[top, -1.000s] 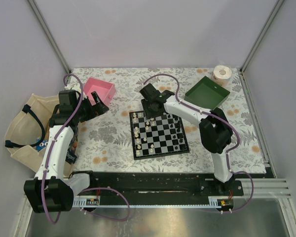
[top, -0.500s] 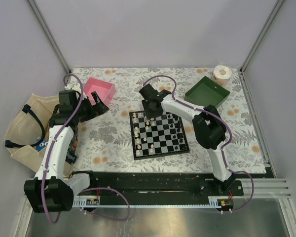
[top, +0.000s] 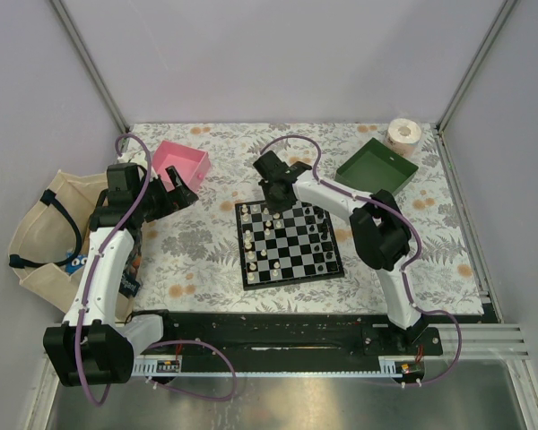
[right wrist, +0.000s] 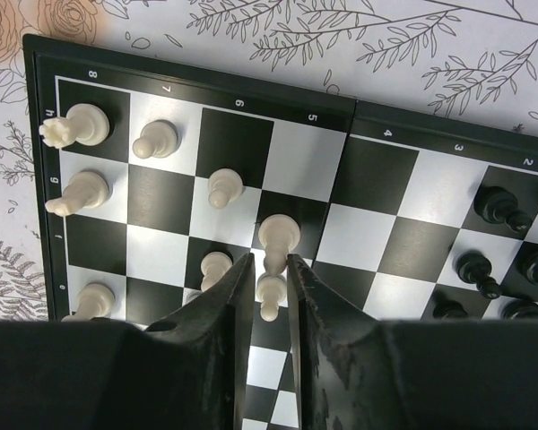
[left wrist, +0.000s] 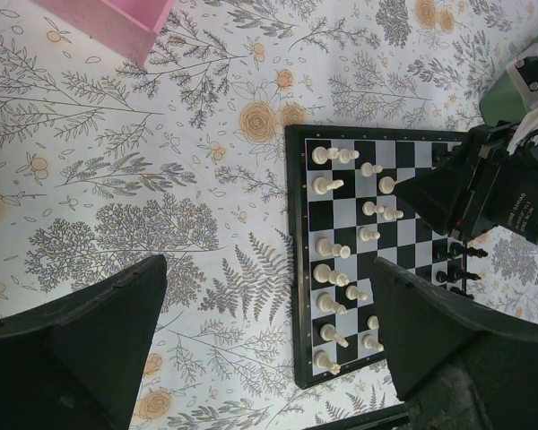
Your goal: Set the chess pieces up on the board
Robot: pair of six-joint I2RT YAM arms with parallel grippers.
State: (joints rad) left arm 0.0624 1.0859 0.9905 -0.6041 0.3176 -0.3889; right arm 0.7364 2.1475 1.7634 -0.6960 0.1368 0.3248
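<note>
Left tool [left wrist: 269,269] hangs wide open and empty over the worktop [left wrist: 117,179], beside the board [left wrist: 298,269]. Right tool [right wrist: 271,269] sits low at the board's white end, jaws narrowed round a white piece [right wrist: 271,294]; I cannot tell whether they grip. I judge a pick is in hand: next, close firmly, then lift clear of neighbours [right wrist: 222,188].

Overhead and wrist views (right closest) share the board [top: 287,244].

I work in a lab test cell: plain pale walls [top: 287,54], aluminium frame posts [top: 90,64], and a black mounting rail [top: 269,330].
</note>
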